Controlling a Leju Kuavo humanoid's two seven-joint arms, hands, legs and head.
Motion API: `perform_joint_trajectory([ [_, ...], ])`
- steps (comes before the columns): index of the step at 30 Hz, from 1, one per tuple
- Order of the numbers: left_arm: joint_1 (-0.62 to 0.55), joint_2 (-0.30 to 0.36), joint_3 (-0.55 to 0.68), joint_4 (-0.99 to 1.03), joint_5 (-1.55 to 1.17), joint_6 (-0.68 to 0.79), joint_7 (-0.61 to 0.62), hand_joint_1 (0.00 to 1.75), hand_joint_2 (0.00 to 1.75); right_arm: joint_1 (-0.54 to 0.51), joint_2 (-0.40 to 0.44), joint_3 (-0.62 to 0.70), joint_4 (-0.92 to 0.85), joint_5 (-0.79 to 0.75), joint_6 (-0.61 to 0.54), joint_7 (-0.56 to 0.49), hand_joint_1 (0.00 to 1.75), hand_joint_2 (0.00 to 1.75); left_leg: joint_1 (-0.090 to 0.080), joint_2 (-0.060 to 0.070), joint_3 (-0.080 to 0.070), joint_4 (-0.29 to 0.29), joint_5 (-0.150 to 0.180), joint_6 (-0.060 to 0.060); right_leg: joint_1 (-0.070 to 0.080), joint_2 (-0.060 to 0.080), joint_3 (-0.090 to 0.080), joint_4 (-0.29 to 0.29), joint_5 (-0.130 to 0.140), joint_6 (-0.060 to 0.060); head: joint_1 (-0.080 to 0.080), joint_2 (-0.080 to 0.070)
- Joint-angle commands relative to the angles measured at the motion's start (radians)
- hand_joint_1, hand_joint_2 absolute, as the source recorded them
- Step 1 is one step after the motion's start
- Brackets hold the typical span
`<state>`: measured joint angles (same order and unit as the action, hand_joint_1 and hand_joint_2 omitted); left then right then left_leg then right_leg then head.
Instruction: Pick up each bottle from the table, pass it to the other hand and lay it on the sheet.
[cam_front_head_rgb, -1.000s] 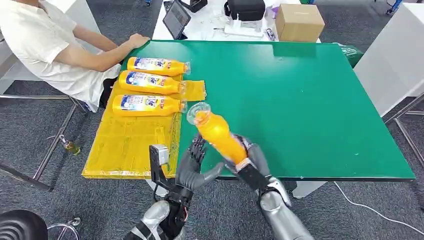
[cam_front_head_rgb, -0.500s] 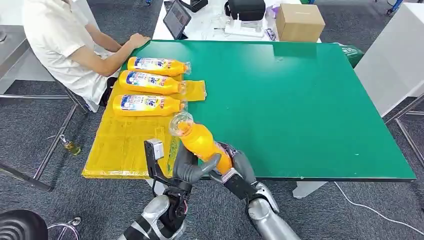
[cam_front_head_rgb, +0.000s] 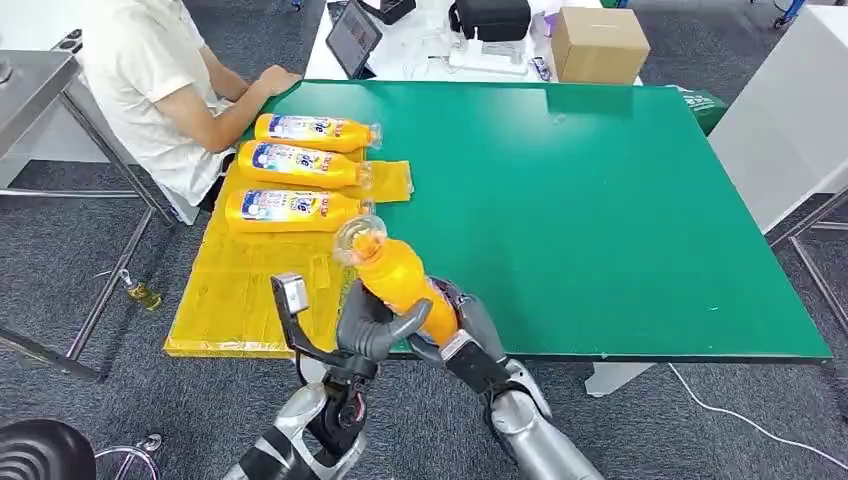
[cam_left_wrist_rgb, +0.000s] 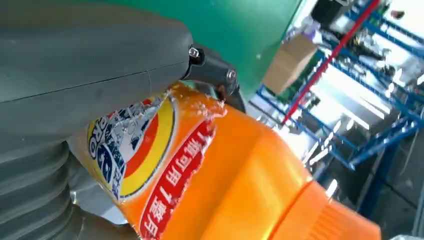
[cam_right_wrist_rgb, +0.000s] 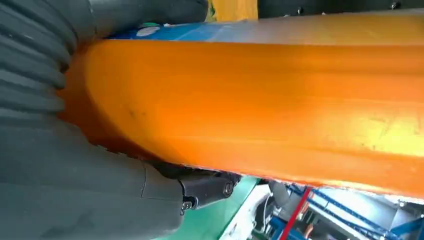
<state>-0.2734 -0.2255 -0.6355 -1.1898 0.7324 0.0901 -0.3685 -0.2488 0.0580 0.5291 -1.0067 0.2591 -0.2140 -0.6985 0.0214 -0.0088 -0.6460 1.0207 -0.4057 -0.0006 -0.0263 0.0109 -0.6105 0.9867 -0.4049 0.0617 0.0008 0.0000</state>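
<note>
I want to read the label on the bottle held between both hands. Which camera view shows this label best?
The left wrist view: the held bottle's label faces that camera, close and sharp. The right wrist view shows a thin blue strip of label along the bottle. In the head view, the hands cover the labelled part.

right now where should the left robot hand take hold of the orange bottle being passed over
Probably around the labelled middle of the orange bottle, coming from its left side. The bottle tilts with its cap up and away, and the right robot hand grips the lower end, so the middle band is the free, even-width part. The left robot hand already wraps there.
</note>
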Motion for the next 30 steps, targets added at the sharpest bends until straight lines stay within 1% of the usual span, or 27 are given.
perform_joint_trajectory([
  [1, -0.054, 0.017, -0.045, 0.059, 0.013, -0.064, 0.020, 1.75, 1.75, -0.024, -0.017, 0.074, 0.020, -0.028, 0.014, 0.000, 0.00, 1.75, 0.000, 0.000, 0.004, 0.000, -0.002, 0.001, 0.001, -0.001, 0.005, -0.001, -0.002, -0.003, 0.000, 0.000],
  [2, -0.054, 0.017, -0.041, 0.054, 0.013, -0.064, 0.020, 1.75, 1.75, -0.027, -0.007, 0.066, 0.024, -0.040, 0.017, 0.000, 0.00, 1.75, 0.000, 0.001, 0.003, 0.000, -0.002, 0.001, 0.001, -0.001, 0.003, -0.001, -0.001, -0.002, 0.000, 0.000],
  [3, -0.054, 0.017, -0.038, 0.051, 0.013, -0.064, 0.020, 1.75, 1.75, -0.028, -0.003, 0.064, 0.023, -0.044, 0.022, 0.000, 0.00, 1.75, 0.000, 0.002, 0.005, 0.000, -0.002, 0.001, 0.001, 0.000, 0.005, -0.001, -0.002, -0.003, 0.001, 0.000],
  [4, -0.055, 0.019, -0.037, 0.050, 0.011, -0.064, 0.019, 1.75, 1.75, -0.028, -0.004, 0.066, 0.020, -0.040, 0.021, 0.000, 0.00, 1.75, 0.000, 0.001, 0.002, 0.000, -0.001, 0.001, 0.000, 0.000, 0.002, 0.000, -0.001, -0.002, 0.000, 0.000],
  [5, -0.056, 0.020, -0.035, 0.048, 0.007, -0.065, 0.019, 1.75, 1.75, -0.027, -0.006, 0.069, 0.016, -0.033, 0.014, 0.000, 0.00, 0.00, 0.000, 0.000, 0.002, 0.000, -0.001, 0.001, 0.000, -0.001, 0.002, 0.000, -0.001, -0.002, 0.000, 0.000],
  [8, -0.061, 0.025, -0.028, 0.050, 0.000, -0.059, 0.020, 1.75, 1.75, -0.017, -0.004, 0.063, -0.001, -0.036, -0.006, 0.000, 0.00, 0.00, 0.000, 0.001, 0.004, 0.000, -0.002, 0.001, 0.001, -0.001, 0.004, 0.000, -0.002, -0.003, 0.000, 0.000],
  [9, -0.065, 0.026, -0.024, 0.052, -0.009, -0.048, 0.017, 1.75, 1.75, -0.013, -0.002, 0.061, -0.011, -0.039, -0.014, 0.000, 0.00, 0.00, 0.000, 0.001, 0.002, 0.000, -0.001, 0.001, 0.001, 0.000, 0.002, 0.000, -0.001, -0.002, 0.000, 0.000],
  [10, -0.069, 0.027, -0.021, 0.053, -0.019, -0.034, 0.014, 1.75, 1.75, -0.011, -0.002, 0.060, -0.014, -0.037, -0.025, 0.000, 0.00, 0.00, 0.001, 0.001, 0.004, 0.000, -0.002, 0.001, 0.002, 0.000, 0.005, 0.000, -0.002, -0.003, 0.000, 0.000],
  [11, -0.077, 0.029, -0.022, 0.058, -0.046, 0.004, 0.013, 1.75, 1.75, -0.005, -0.001, 0.057, -0.022, -0.033, -0.051, 0.000, 0.00, 0.00, 0.000, 0.001, 0.002, 0.000, -0.001, 0.001, 0.000, 0.000, 0.002, 0.000, -0.001, -0.002, 0.000, 0.000],
  [12, -0.089, 0.033, -0.024, 0.064, -0.078, 0.044, 0.010, 1.75, 1.75, 0.007, -0.003, 0.056, -0.048, -0.027, -0.087, 0.000, 0.00, 0.00, 0.000, 0.001, 0.004, 0.000, -0.002, 0.001, 0.001, -0.001, 0.004, 0.000, -0.002, -0.003, 0.000, 0.000],
  [13, -0.089, 0.033, -0.024, 0.064, -0.078, 0.044, 0.010, 1.75, 1.75, 0.007, -0.003, 0.056, -0.048, -0.027, -0.087, 0.000, 0.00, 0.00, 0.000, 0.000, 0.003, 0.000, -0.001, 0.001, 0.001, -0.001, 0.003, 0.000, -0.001, -0.003, 0.000, 0.000],
  [14, -0.107, 0.042, -0.033, 0.070, -0.128, 0.090, 0.001, 1.75, 1.75, 0.023, 0.006, 0.033, -0.044, -0.029, -0.144, 0.000, 0.00, 0.00, 0.000, 0.000, 0.003, 0.000, -0.002, 0.001, 0.001, -0.002, 0.004, 0.000, -0.002, -0.003, 0.000, 0.000],
  [18, -0.107, 0.042, -0.033, 0.070, -0.128, 0.090, 0.001, 1.75, 1.75, 0.023, 0.006, 0.033, -0.044, -0.029, -0.144, 0.000, 0.00, 0.00, 0.000, 0.002, 0.005, -0.001, -0.002, 0.001, 0.001, 0.000, 0.005, -0.001, -0.002, -0.003, 0.001, 0.000],
  [19, -0.107, 0.042, -0.033, 0.070, -0.128, 0.090, 0.001, 1.75, 1.75, 0.023, 0.006, 0.033, -0.044, -0.029, -0.144, 0.000, 0.00, 0.00, 0.000, 0.000, 0.005, -0.001, -0.002, 0.001, 0.001, -0.001, 0.005, -0.001, -0.002, -0.003, 0.000, 0.000],
  [20, -0.115, 0.051, -0.039, 0.066, -0.153, 0.103, -0.006, 1.62, 1.75, 0.035, 0.002, 0.029, -0.056, -0.021, -0.181, 0.000, 0.00, 0.00, 0.000, 0.000, 0.003, -0.001, -0.001, 0.001, 0.001, -0.001, 0.003, -0.001, -0.001, -0.002, 0.000, 0.000],
  [21, -0.121, 0.065, -0.050, 0.059, -0.218, 0.138, -0.019, 1.59, 1.75, 0.045, 0.001, 0.026, -0.056, 0.002, -0.288, 0.000, 0.00, 0.00, 0.000, 0.000, 0.005, -0.001, -0.002, 0.001, 0.001, -0.001, 0.005, -0.001, -0.002, -0.003, 0.000, 0.000],
  [22, -0.127, 0.083, -0.056, 0.052, -0.280, 0.169, -0.034, 1.61, 1.75, 0.061, -0.001, 0.009, -0.058, 0.001, -0.348, 0.000, 0.00, 0.00, 0.000, 0.000, 0.003, -0.001, -0.001, 0.001, 0.001, -0.002, 0.004, -0.001, -0.001, -0.002, 0.001, 0.000],
  [23, -0.126, 0.093, -0.055, 0.045, -0.303, 0.177, -0.035, 1.62, 1.75, 0.073, -0.004, -0.001, -0.068, 0.002, -0.382, 0.000, 0.00, 0.00, 0.001, 0.000, 0.006, -0.001, -0.002, 0.001, 0.001, -0.002, 0.006, -0.001, -0.002, -0.004, 0.000, 0.000],
  [24, -0.121, 0.114, -0.049, 0.026, -0.329, 0.174, -0.028, 1.68, 1.75, 0.093, -0.016, -0.014, -0.078, 0.016, -0.447, 0.000, 0.00, 0.00, 0.000, 0.000, 0.005, -0.001, -0.001, 0.001, 0.001, -0.001, 0.005, -0.001, -0.002, -0.003, 0.000, 0.000],
  [25, -0.112, 0.134, -0.034, 0.005, -0.344, 0.170, -0.022, 1.75, 1.75, 0.112, -0.026, -0.033, -0.086, 0.016, -0.482, 0.000, 0.00, 0.00, 0.000, 0.000, 0.007, -0.001, -0.002, 0.001, 0.002, -0.002, 0.007, -0.001, -0.002, -0.004, 0.000, 0.000],
  [27, -0.102, 0.152, -0.013, -0.017, -0.343, 0.155, -0.007, 1.75, 1.75, 0.134, -0.039, -0.053, -0.111, 0.028, -0.484, 0.000, 0.00, 0.00, 0.000, 0.000, 0.007, -0.002, -0.002, 0.001, 0.001, -0.002, 0.008, -0.002, -0.002, -0.004, 0.001, 0.000],
  [29, -0.102, 0.152, -0.013, -0.017, -0.343, 0.155, -0.007, 1.75, 1.75, 0.134, -0.039, -0.053, -0.111, 0.028, -0.484, 0.000, 0.00, 0.00, 0.000, 0.000, 0.003, -0.001, -0.001, 0.001, 0.000, -0.001, 0.003, -0.001, -0.001, -0.002, 0.000, 0.000],
  [30, -0.102, 0.152, -0.013, -0.017, -0.343, 0.155, -0.007, 1.75, 1.75, 0.134, -0.039, -0.053, -0.111, 0.028, -0.484, 0.000, 0.00, 0.00, 0.000, 0.001, 0.005, -0.001, -0.002, 0.001, 0.001, 0.000, 0.005, -0.001, -0.002, -0.003, 0.000, 0.000],
])
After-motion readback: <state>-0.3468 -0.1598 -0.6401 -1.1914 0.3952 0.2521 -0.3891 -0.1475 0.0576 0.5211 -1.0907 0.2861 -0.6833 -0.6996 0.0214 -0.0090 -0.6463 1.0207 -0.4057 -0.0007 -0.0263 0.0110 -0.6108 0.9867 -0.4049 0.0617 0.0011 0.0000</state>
